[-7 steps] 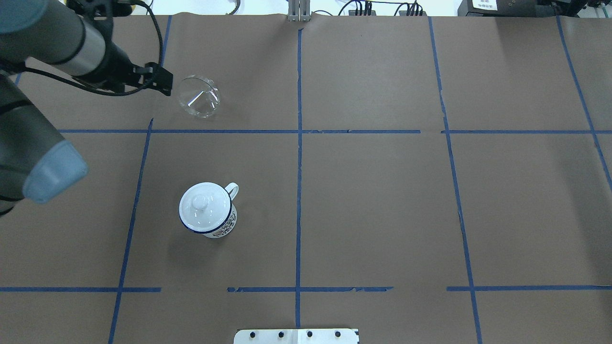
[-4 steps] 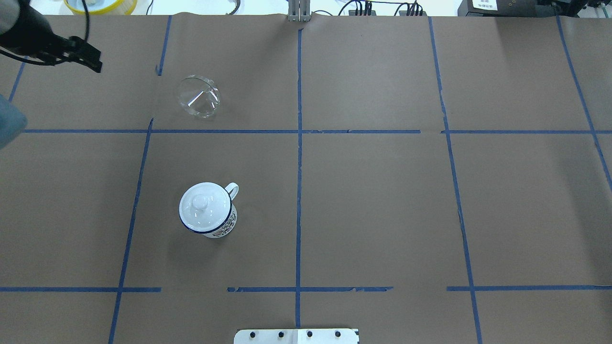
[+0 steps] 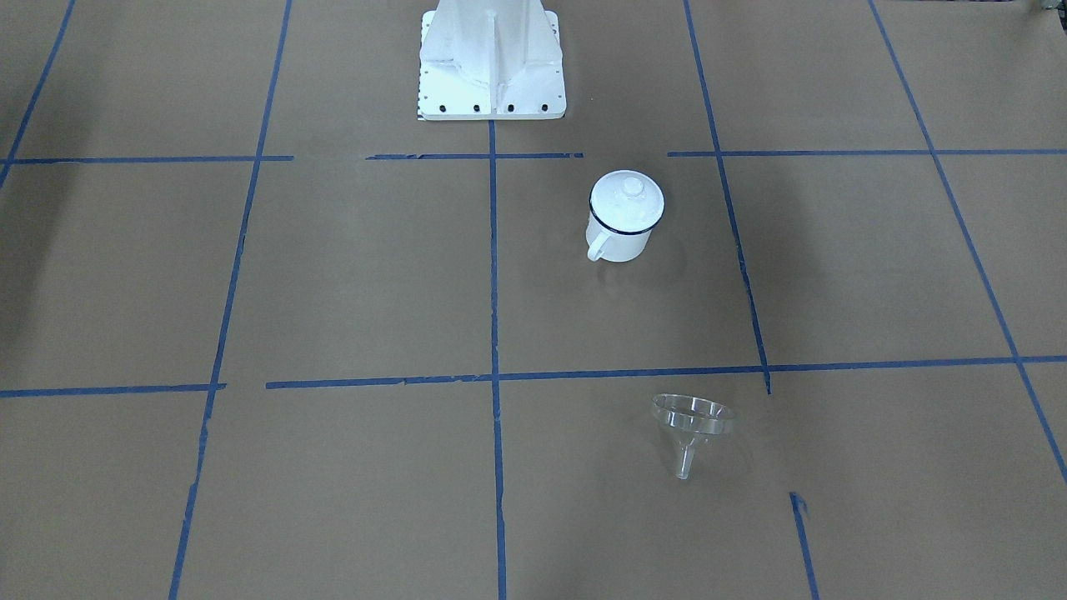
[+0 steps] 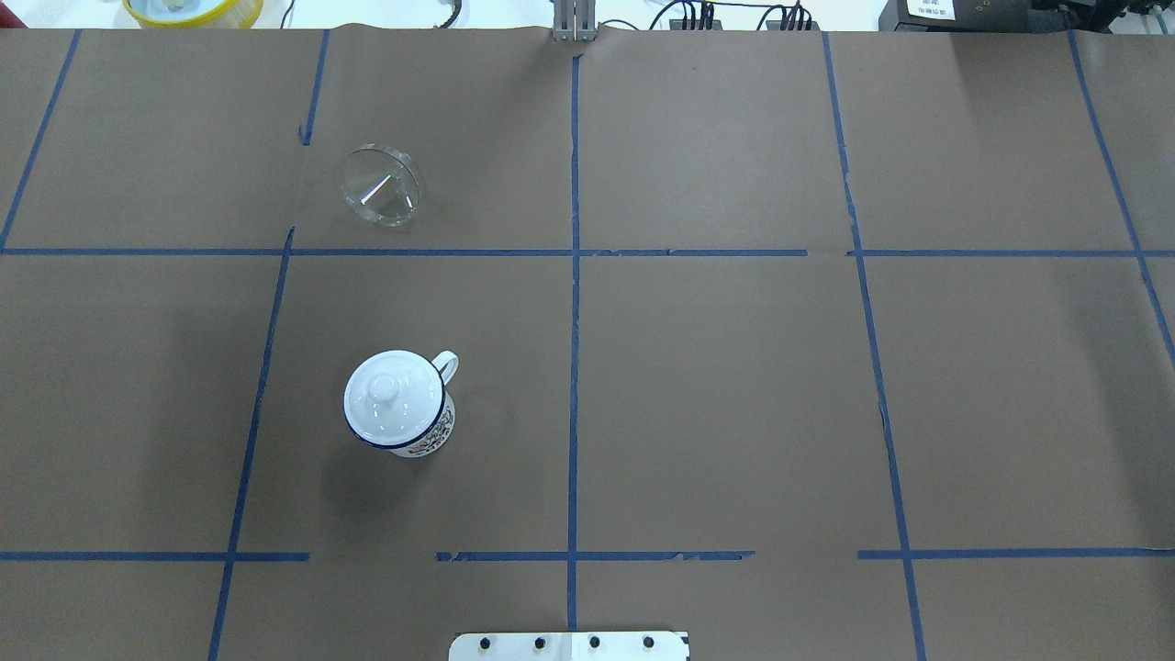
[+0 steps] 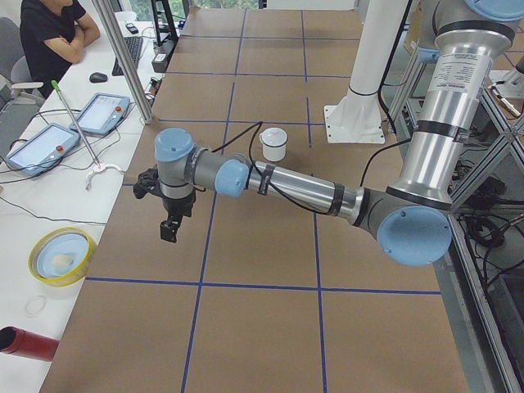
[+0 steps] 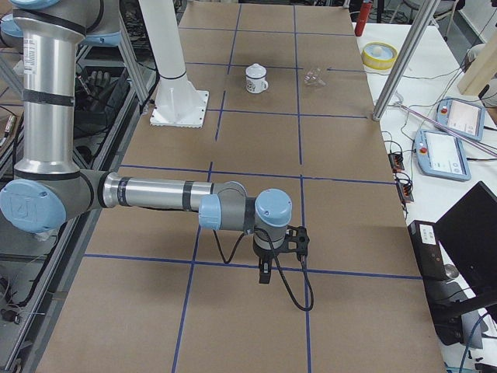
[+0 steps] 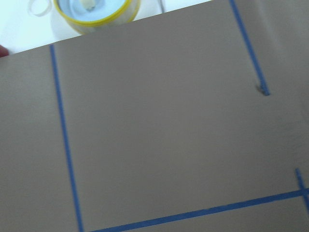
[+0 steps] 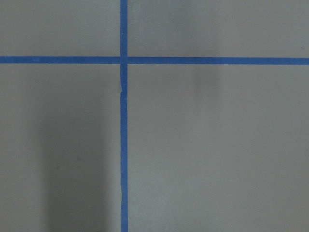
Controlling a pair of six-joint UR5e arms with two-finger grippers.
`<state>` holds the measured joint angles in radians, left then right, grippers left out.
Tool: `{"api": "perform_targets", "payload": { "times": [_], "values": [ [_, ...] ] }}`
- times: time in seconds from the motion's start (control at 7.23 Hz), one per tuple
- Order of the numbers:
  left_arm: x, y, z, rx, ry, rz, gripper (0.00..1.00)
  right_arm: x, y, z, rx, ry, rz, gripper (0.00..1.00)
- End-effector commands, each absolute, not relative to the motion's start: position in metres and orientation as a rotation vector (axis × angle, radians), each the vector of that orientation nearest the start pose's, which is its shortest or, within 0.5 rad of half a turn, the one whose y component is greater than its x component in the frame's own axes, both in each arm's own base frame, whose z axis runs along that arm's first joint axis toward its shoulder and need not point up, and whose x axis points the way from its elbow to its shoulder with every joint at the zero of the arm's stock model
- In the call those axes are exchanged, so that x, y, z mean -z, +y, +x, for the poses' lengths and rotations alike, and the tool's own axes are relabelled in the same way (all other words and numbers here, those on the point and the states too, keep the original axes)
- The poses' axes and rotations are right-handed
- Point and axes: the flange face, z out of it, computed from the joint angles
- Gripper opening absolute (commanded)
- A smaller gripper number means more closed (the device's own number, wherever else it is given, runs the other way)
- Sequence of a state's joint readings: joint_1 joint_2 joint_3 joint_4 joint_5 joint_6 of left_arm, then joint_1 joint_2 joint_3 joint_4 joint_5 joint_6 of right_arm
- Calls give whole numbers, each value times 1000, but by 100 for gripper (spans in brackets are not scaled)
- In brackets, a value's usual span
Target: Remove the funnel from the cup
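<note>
The clear funnel (image 4: 381,185) lies tilted on the brown paper at the far left of the table, apart from the cup; it also shows in the front-facing view (image 3: 692,421). The white cup (image 4: 404,418) with a dark blue rim stands upright nearer the robot, a white knobbed lid (image 4: 386,390) on top of it. Neither gripper shows in the overhead or front-facing views. The left gripper (image 5: 169,232) hangs over the table's left end, well away from the funnel. The right gripper (image 6: 265,273) hangs over the right end. Both are open.
The robot's white base plate (image 4: 569,645) is at the near edge. A yellow-rimmed dish (image 5: 61,255) sits off the paper beyond the far left corner. A metal pole (image 5: 123,57) and tablets (image 5: 100,113) stand on the operators' side.
The left arm and gripper pulled away leftward from beside the funnel and left the overhead view. The funnel and cup have not moved.
</note>
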<state>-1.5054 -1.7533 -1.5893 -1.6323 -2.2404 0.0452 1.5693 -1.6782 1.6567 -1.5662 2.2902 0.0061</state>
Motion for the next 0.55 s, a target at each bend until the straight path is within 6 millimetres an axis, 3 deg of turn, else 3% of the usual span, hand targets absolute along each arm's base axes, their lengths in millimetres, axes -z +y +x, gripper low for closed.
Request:
{"api": "perform_targets", "payload": {
  "times": [0.0, 0.28, 0.41],
  "values": [
    [-609, -537, -62, -186, 671, 195, 100, -670, -445, 67, -10, -719, -19, 100],
    [-643, -502, -70, -143, 717, 134, 100, -670, -445, 67, -10, -719, -19, 100],
    [-648, -491, -70, -126, 783, 121, 100, -670, -445, 67, -10, -719, -19, 100]
  ]
}}
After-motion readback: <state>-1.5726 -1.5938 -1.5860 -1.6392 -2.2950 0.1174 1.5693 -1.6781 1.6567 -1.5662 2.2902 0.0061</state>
